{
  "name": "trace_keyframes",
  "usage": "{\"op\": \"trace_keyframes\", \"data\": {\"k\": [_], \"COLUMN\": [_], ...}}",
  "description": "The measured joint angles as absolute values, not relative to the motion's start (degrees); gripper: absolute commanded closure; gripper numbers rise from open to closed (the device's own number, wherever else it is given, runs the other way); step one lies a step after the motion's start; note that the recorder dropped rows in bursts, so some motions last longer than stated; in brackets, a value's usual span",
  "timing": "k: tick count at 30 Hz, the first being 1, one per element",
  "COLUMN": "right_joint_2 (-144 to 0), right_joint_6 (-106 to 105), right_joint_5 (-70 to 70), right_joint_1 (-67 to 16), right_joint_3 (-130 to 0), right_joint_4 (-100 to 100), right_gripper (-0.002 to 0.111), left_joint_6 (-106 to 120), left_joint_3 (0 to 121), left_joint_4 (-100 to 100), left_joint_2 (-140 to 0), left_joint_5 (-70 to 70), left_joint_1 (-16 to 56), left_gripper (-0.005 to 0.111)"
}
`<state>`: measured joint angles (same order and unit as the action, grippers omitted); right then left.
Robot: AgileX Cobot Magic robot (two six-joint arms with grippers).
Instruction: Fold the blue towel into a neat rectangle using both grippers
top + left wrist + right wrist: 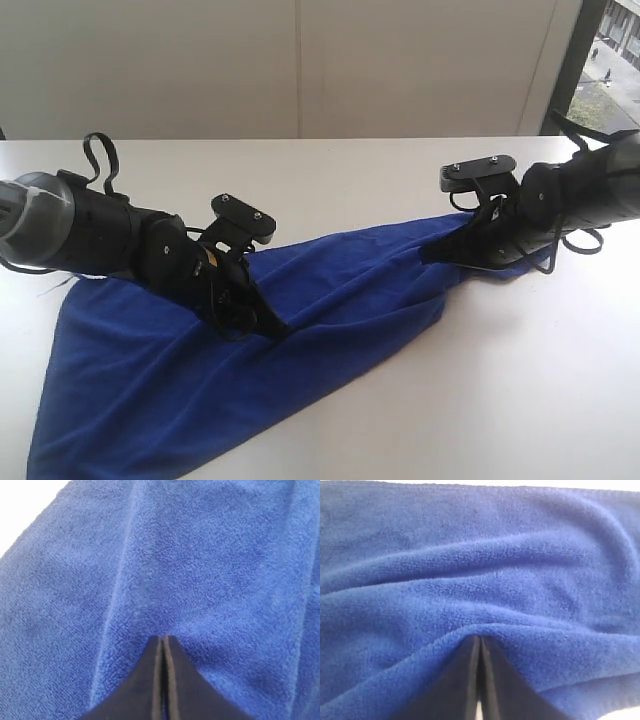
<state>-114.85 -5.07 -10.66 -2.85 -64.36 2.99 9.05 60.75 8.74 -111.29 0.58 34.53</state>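
**Blue towel** (150,370), one: fuzzy matte microfibre lying as a rough triangle on one smooth white table (520,380), pulled into a ridge between the grippers.

**Left gripper** (272,325), **right gripper** (435,252), two: black, jaws clenched, each pinching the towel.

**Views:** only the wrist views show the flat tapered fingers (147,685) pressed together. Only the exterior view shows the towel's outline.

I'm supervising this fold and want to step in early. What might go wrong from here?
1. The left gripper is shut, but no cloth shows between its fingers; it may lift without the blue towel.
2. The right gripper pinches only a small pucker, which could slip out.
3. The towel lies bunched and skewed, so the fold may end up crooked.
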Motion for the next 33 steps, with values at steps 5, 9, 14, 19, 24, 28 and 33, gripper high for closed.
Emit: {"op": "trace_keyframes", "data": {"k": [5,9,14,19,24,28,33], "right_joint_2": [-115.3,-114.3,-107.8,-103.1,-104.8,-107.4,-110.0], "right_joint_6": [-3.4,-4.6,-8.9,-14.0,-18.4,-21.9,-22.6], "right_joint_5": [-8.3,-9.4,-13.7,-23.4,-28.4,-28.0,-25.1], "right_joint_1": [-2.8,-2.8,-2.8,-2.8,-2.8,-2.8,-2.8], "right_joint_3": [-64.4,-64.4,-64.4,-64.7,-64.7,-64.7,-64.7], "right_joint_4": [3.0,3.0,2.7,-2.4,-6.8,-8.1,-10.1], "right_gripper": [0.108,0.108,0.108,0.108,0.1,0.076,0.069], "left_joint_6": [9.1,9.1,9.8,10.0,10.1,10.1,10.1], "left_joint_3": [60.7,60.7,60.7,60.7,60.7,60.7,60.7], "left_joint_4": [8.7,8.7,8.7,8.7,8.7,8.7,8.7], "left_joint_2": [-111.3,-111.3,-111.3,-111.3,-111.3,-111.3,-111.3], "left_joint_5": [0.6,0.6,0.6,0.6,0.6,0.6,0.6], "left_joint_1": [34.5,34.5,34.5,34.5,34.5,34.5,34.5], "left_gripper": [0.107,0.107,0.107,0.107,0.107,0.107,0.107]}}
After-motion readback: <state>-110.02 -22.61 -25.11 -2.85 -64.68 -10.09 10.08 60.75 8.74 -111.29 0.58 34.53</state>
